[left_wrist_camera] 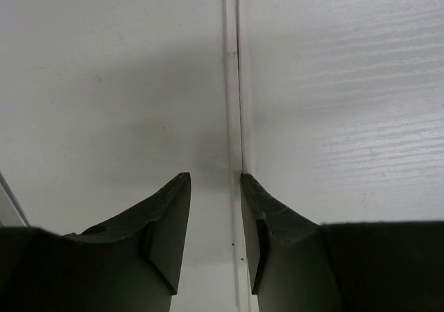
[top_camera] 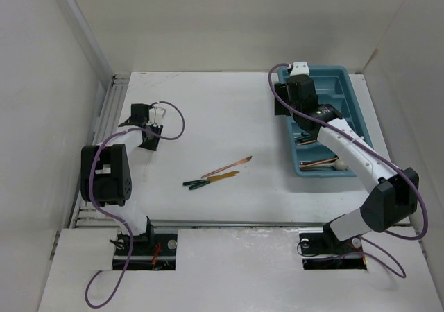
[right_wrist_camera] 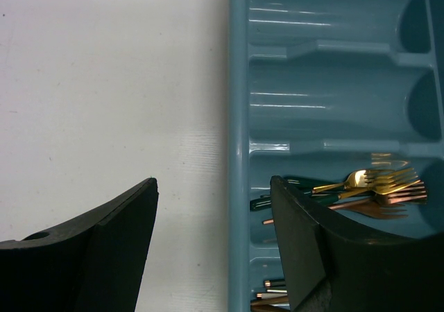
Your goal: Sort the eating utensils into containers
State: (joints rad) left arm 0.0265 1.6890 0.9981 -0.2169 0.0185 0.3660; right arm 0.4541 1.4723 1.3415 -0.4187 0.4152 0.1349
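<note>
Three loose utensils lie mid-table: a copper one point(top_camera: 227, 166) and, just in front of it, two gold ones with dark green handles point(top_camera: 210, 180). The teal cutlery tray point(top_camera: 349, 71) sits at the back right. My right gripper point(top_camera: 286, 96) hangs open and empty over the tray's left rim point(right_wrist_camera: 238, 118), which runs between the fingers point(right_wrist_camera: 214, 182). Gold and copper forks point(right_wrist_camera: 378, 185) lie in one slot and more utensil handles point(right_wrist_camera: 274, 291) in the slot nearest me; two slots are bare. My left gripper point(top_camera: 141, 116) is open and empty point(left_wrist_camera: 214, 180) at the table's far left.
A pair of thin white chopsticks lies under the left gripper. White walls enclose the table at the left, back and right. Purple cables point(top_camera: 173, 121) loop off both arms. A metal rail point(top_camera: 104, 118) runs along the table's left edge.
</note>
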